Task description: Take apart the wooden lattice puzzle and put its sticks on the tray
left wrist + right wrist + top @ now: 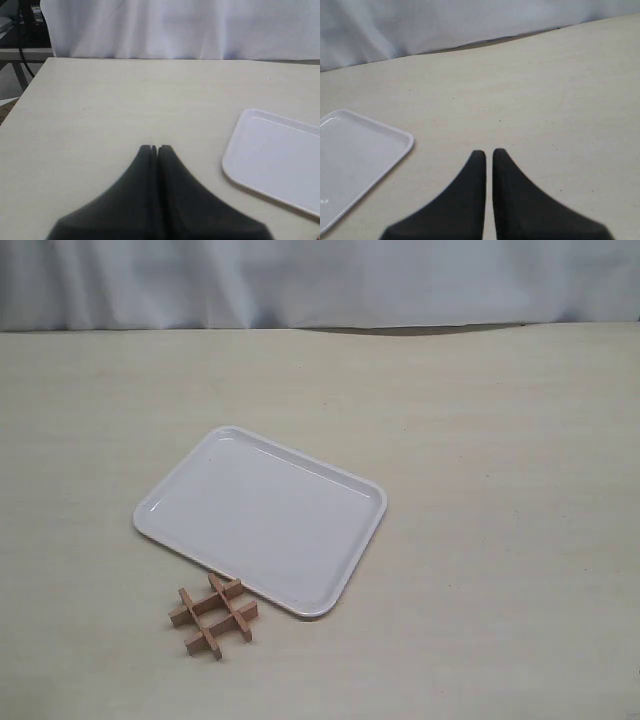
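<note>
— Table (500, 540), then tray (262, 515): which heading?
— Long axis far-left to near-right. Lattice puzzle (213, 615) assembled, flat, just beside the near long rim.
— Tools?
— Left gripper (154, 148) closed, empty; right gripper (489, 152) closed to a thin slit, empty.

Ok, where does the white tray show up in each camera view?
Exterior view: the tray lies left of centre, with the wooden lattice puzzle at its near rim.
Left wrist view: part of the tray, cut by the frame edge, beside the left gripper.
Right wrist view: part of the tray, cut by the frame edge, beside the right gripper.
Shared landmark: the white curtain at the back.
</note>
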